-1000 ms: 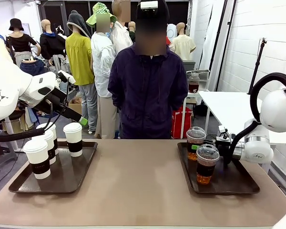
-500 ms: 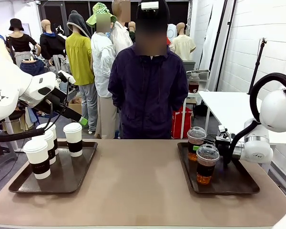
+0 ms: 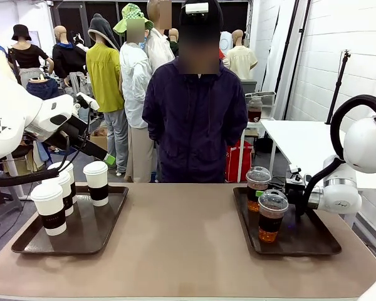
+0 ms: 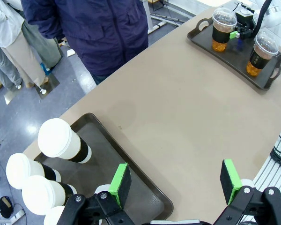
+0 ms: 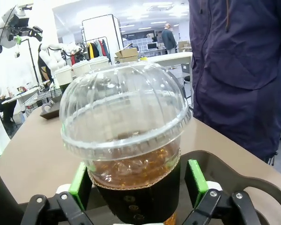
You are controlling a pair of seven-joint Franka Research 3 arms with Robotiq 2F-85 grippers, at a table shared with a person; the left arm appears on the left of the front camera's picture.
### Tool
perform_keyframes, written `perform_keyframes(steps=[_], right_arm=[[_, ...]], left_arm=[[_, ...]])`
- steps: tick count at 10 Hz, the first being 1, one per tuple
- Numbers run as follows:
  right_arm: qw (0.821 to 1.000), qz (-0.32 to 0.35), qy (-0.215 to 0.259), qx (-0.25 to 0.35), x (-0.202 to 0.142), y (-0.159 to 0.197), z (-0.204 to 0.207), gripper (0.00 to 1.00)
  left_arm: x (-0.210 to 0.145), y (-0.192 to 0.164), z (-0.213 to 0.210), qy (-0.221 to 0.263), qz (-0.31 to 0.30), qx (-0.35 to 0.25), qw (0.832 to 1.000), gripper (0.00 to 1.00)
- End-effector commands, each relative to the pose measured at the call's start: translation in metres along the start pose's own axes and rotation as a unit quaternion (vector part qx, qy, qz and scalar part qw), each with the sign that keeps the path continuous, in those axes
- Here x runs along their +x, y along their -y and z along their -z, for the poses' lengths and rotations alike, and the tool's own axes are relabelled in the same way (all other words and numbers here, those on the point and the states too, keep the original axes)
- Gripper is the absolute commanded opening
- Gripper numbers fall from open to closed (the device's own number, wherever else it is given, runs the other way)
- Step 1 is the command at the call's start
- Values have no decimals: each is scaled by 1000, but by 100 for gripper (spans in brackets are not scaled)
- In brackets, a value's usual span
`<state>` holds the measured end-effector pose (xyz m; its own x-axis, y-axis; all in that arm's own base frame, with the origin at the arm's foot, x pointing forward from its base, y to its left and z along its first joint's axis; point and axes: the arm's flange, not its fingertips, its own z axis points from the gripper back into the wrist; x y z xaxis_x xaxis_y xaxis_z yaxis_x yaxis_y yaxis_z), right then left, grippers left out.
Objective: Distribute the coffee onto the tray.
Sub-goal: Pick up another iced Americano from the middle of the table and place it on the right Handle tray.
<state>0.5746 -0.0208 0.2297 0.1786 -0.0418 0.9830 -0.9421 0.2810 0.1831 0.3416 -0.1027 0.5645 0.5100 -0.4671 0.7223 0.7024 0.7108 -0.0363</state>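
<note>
Right gripper (image 5: 138,187) spread wide, its pads flanking an upright dome-lidded cup (image 5: 126,140) at twelve o'clock — not pinching. The cup stands on the right tray (image 3: 301,241); left gripper (image 4: 175,180) — also spread — hangs above the bench (image 3: 182,244).

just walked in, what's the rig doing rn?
Sorting coffee onto two trays. The right end effector is open, its pads either side of a clear dome-lidded cup standing on the right tray behind a second iced cup. The left end effector hangs open above the left tray, which holds white lidded paper cups. A person watches.
</note>
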Motion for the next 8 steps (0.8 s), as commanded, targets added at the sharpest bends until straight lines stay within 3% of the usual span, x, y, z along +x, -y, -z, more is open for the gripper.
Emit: perform_keyframes(steps=[1, 8], right_arm=[[1000, 12, 10, -11, 5, -12, -8, 100], [999, 25, 0, -33, -1, -33, -28, 100]], left_arm=[[-1, -2, 0, 1, -2, -4, 1000, 100], [-1, -2, 0, 1, -2, -4, 1000, 100]])
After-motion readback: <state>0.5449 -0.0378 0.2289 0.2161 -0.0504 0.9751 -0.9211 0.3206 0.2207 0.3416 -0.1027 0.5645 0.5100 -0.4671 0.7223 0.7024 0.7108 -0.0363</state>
